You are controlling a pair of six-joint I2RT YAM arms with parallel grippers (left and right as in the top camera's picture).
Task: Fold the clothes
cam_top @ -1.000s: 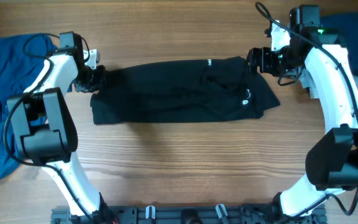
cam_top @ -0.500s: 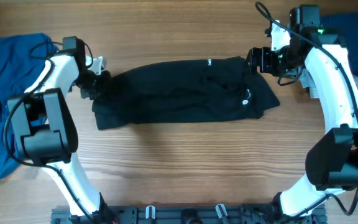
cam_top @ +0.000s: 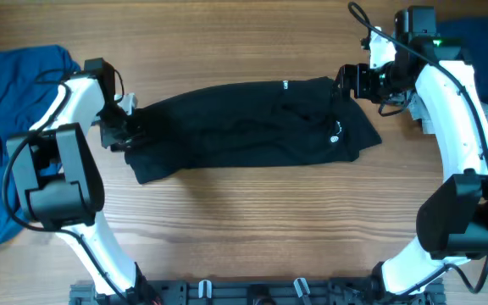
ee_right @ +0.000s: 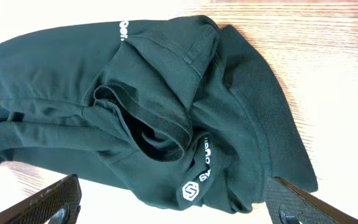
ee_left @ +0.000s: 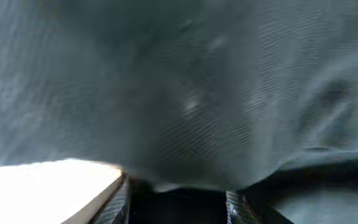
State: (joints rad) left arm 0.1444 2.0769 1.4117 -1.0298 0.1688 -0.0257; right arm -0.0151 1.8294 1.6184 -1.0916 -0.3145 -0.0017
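The large black shirt with small white logos lies bunched in a long strip across the middle of the table. My left gripper is at its left end, part open on the black cloth. In the left wrist view the shirt fills the frame and sits between the fingers. My right gripper hovers at the shirt's upper right end, open and empty. The right wrist view shows its fingers spread wide above the folded shirt. The bright-blue garment lies crumpled at the far left.
A dark blue cloth lies at the back right corner behind the right arm. The arm bases stand at the table's front edge. Bare wooden tabletop shows in front of the shirt.
My left gripper has moved toward the front with the shirt's left end, pulling that end down and slightly right. The right arm has not moved.
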